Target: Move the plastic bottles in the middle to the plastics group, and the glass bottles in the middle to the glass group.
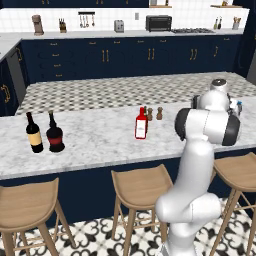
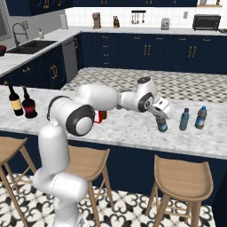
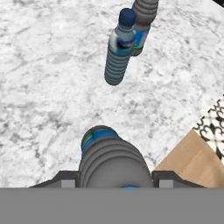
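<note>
where the end effector (image 2: 161, 123) grips it, water bottle (image 3: 111, 162) just above marble counter (image 2: 124, 128)

Even, bright, rendered light fills all three views, with no glare. Soft shadows sit under the bottles. Edges look slightly coarse and low-resolution.

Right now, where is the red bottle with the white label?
In the left base view the red bottle stands upright mid-counter, just left of two small brown bottles, far right of the two wine bottles.
</note>
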